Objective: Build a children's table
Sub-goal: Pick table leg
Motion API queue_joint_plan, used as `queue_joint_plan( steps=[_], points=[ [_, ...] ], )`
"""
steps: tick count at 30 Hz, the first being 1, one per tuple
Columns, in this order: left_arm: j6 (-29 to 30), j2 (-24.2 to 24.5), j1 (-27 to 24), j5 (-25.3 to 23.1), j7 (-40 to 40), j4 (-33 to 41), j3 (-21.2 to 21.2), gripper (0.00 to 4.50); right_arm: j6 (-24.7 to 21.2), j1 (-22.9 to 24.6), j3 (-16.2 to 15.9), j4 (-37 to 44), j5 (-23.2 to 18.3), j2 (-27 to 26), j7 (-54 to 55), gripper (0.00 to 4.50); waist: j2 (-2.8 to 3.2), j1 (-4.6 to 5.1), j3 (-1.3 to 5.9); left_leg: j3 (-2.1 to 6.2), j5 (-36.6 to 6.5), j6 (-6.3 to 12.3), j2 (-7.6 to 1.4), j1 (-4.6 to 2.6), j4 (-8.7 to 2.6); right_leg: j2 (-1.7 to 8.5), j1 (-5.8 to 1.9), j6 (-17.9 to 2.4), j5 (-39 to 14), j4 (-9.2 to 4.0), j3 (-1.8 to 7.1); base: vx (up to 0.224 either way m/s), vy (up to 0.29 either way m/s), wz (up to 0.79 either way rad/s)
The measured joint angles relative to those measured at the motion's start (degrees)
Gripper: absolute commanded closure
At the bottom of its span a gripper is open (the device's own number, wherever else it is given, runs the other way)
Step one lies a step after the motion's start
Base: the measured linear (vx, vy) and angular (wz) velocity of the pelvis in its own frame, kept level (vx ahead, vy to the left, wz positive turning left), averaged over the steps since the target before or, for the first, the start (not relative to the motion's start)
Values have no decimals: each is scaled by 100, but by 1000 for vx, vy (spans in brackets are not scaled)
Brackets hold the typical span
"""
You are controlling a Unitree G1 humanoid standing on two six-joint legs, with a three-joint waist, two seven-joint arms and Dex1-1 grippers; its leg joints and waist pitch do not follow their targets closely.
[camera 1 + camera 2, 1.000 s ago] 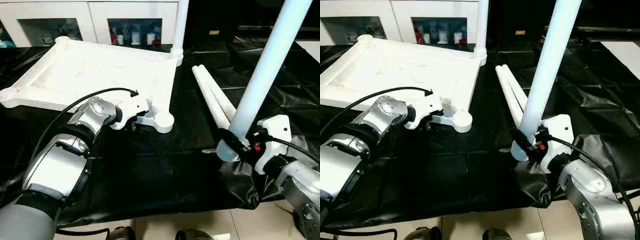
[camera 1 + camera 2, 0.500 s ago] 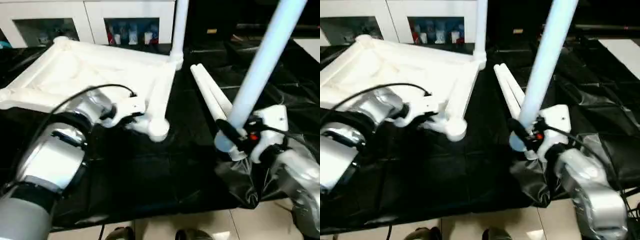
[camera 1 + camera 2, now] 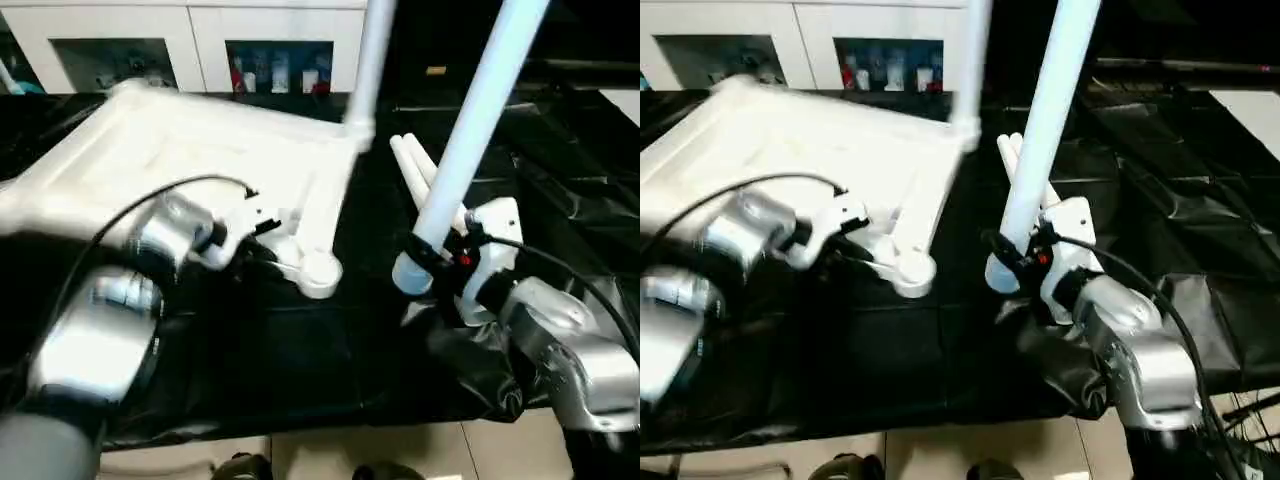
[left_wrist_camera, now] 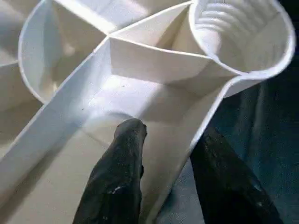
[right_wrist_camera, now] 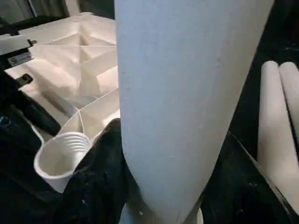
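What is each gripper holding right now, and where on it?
Right gripper: table leg, near its lower end. Left gripper: fingers straddle the tabletop rim beside the corner socket.

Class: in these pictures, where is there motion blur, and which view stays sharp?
Left eye view: the left arm and table top smear with motion blur. Left wrist view: the corner socket is crisp. Right wrist view: the held leg is soft, being close.

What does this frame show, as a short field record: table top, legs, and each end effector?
table top: upside down on black sheet, ribbed underside up
fitted leg: one upright in far corner socket
loose legs: two lying side by side on the sheet
near socket: empty, threaded inside
left end effector: fingers straddle the top's rim beside the near socket
right end effector: grips the fourth leg near its lower end
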State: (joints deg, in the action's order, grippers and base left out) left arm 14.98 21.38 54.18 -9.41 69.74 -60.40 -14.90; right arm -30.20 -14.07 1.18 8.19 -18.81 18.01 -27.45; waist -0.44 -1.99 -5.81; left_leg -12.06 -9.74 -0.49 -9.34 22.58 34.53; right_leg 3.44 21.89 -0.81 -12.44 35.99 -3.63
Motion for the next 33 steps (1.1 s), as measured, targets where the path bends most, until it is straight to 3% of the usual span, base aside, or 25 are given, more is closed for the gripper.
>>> queue_joint_plan(
  steps=[4,9,14,19,20,23,29,33],
  points=[
    [482,-82,-598,176,-275,871,151,336,99,-24,-62,-78,48,-59,-26,267,-20,-25,73,-4,-10,-22,0,-24,3,4,-19,-1,0,5,1,0,0,0],
    [582,-269,-1378,254,-794,2080,319,355,177,-101,-106,-245,48,-99,-49,267,-23,-61,125,-5,-15,-31,0,-78,7,10,-69,-1,0,2,-1,0,0,0],
    [231,-409,-1920,237,-1311,2827,346,359,177,-176,-122,-428,43,-157,-84,267,-58,-114,145,-5,-15,-31,1,-68,8,9,-63,1,1,1,-1,0,0,0],
    [552,-340,-2364,306,-1302,3696,335,360,194,-284,-134,-563,42,-151,-188,267,-88,-124,156,-10,-16,-30,0,-34,1,9,-28,3,0,-1,-1,0,0,0],
    [559,-321,-2399,316,-1257,3771,330,360,200,-314,-140,-629,42,-153,-197,267,-91,-134,157,-10,-15,-31,-1,-23,0,8,-16,3,-1,0,-2,0,0,0],
    [453,-217,-2462,409,-1106,3846,317,295,213,-355,-154,-714,42,-151,-268,267,-93,-149,156,-10,-5,-18,-6,-5,0,4,4,3,-1,4,-5,0,0,0],
    [106,75,-2433,535,-657,3839,266,255,215,-364,-170,-727,42,-121,-409,267,-122,-160,156,-10,-13,-32,-6,-3,4,5,3,3,0,4,-6,0,0,0],
    [-457,164,-2230,531,-573,3625,245,255,215,-364,-171,-726,42,-80,-457,267,-127,-162,155,-9,-10,-37,-7,-4,5,5,2,5,3,4,-6,0,0,0]
  ],
)
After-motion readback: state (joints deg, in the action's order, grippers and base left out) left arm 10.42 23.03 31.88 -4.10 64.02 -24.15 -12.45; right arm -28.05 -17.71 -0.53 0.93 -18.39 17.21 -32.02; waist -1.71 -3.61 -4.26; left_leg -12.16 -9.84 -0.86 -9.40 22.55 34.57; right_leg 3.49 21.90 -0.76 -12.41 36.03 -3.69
